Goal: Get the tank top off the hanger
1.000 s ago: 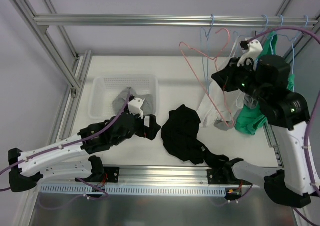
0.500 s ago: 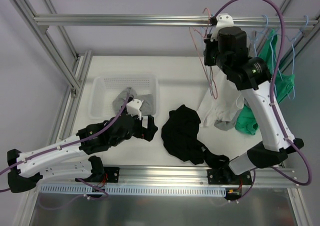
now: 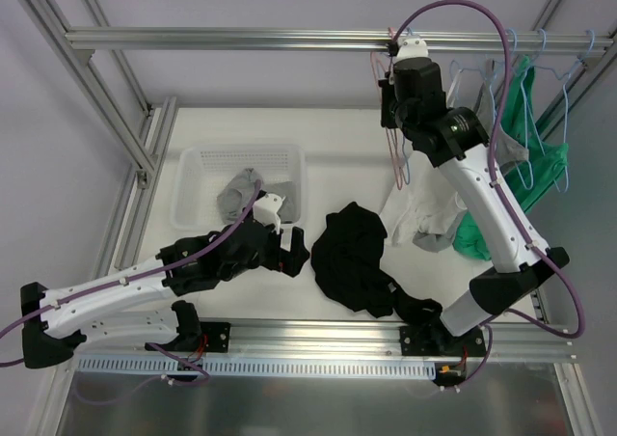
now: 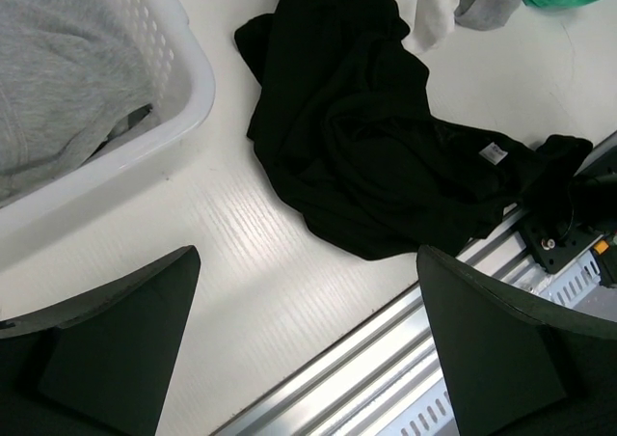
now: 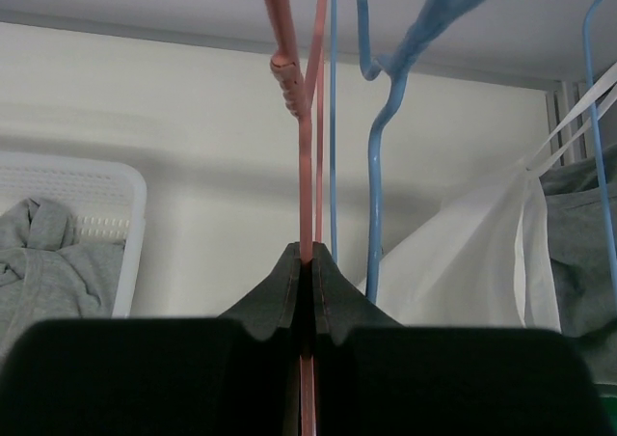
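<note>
Right end effector clamps pink hanger beneath the rail; left end effector stands open. Risk: wire slips, snagging blue hanger.

A basket holding a garment sits left of a crumpled shirt; hangers hang on the rail behind.

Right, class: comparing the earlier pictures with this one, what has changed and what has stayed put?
The right end effector, shut on the pink hanger, moved slightly down and to the left, carrying it from beside the hanging clothes to the rail. The left end effector stayed open and low by the basket; the black garment did not move.
</note>
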You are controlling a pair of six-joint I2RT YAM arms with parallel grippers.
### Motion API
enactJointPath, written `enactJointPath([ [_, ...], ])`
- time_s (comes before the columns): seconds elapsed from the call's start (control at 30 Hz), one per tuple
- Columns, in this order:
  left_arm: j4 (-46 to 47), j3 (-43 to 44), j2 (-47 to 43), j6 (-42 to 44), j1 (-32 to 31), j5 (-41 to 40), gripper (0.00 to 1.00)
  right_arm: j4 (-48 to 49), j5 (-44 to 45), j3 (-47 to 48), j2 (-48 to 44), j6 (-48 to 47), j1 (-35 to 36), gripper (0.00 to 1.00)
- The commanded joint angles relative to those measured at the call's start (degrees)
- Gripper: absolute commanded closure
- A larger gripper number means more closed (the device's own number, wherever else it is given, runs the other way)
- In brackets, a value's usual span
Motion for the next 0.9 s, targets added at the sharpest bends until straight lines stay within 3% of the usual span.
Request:
enactJointPath([
  [0.0, -0.95, 1.14, 1.07, -1.2, -0.47, 2.05, 0.01, 3.79, 0.48, -4.55, -3.59, 2.27, -0.56, 1.0],
  [0.07, -0.95, 1.67, 2.39, -0.85, -0.47, 3.37, 0.01, 3.88, -0.84, -5.36, -4.55, 2.89, -0.57, 0.99],
  [0.1, -0.95, 2.37, 3.09, -0.67, -0.47, 3.89, 0.01, 3.88, -1.63, -5.62, -5.08, 2.97, -0.57, 0.78],
  [0.17, -0.42, 3.08, 5.11, 0.29, -0.65, 5.13, 0.01, 3.88, -4.08, -6.59, -7.62, 3.68, -0.57, 0.51],
  [0.27, 1.24, 4.48, 8.62, 2.83, -1.35, 7.14, 0.01, 3.8, -9.78, -8.52, -11.23, 4.38, -0.57, 0.41],
  [0.3, 1.77, 5.53, 9.59, 3.36, -1.52, 7.85, 0.01, 3.88, -11.64, -9.31, -14.11, 4.21, -0.48, 0.23],
  [0.37, 2.3, 7.2, 14.15, 5.21, -2.4, 8.82, 0.01, 3.36, -15.86, -12.9, -17.55, 4.21, -0.48, 0.03],
  [0.57, 3.7, 13.88, 28.04, 8.2, -3.46, 6.63, 0.01, 2.57, -19.21, -26.86, -35.82, 4.38, -0.57, 0.01],
  [0.7, 6.08, 20.72, 38.93, 10.92, -3.46, 5.92, 0.01, 2.04, -15.36, -34.78, -49.36, 4.12, -0.57, 0.01],
  [0.87, 6.34, 28.65, 52.22, 9.44, -3.28, 4.96, 0.01, -2.95, -14.03, -35.16, -58.25, 2.98, -0.57, 0.01],
])
